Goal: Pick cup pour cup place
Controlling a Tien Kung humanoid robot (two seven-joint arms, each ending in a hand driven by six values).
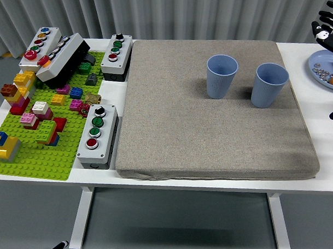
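Reaching for a cup is already behind, and the right hand (328,28) hovers high at the table's far right edge, fingers spread and holding nothing. Both cups (221,75) stand upright on the grey mat (210,128), down and to the hand's left; the nearer cup (269,85) is the one it drew back from.

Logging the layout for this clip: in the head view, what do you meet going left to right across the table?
Green brick baseplate → grey button box → grey mat → left blue cup → right blue cup → blue plate → right hand.
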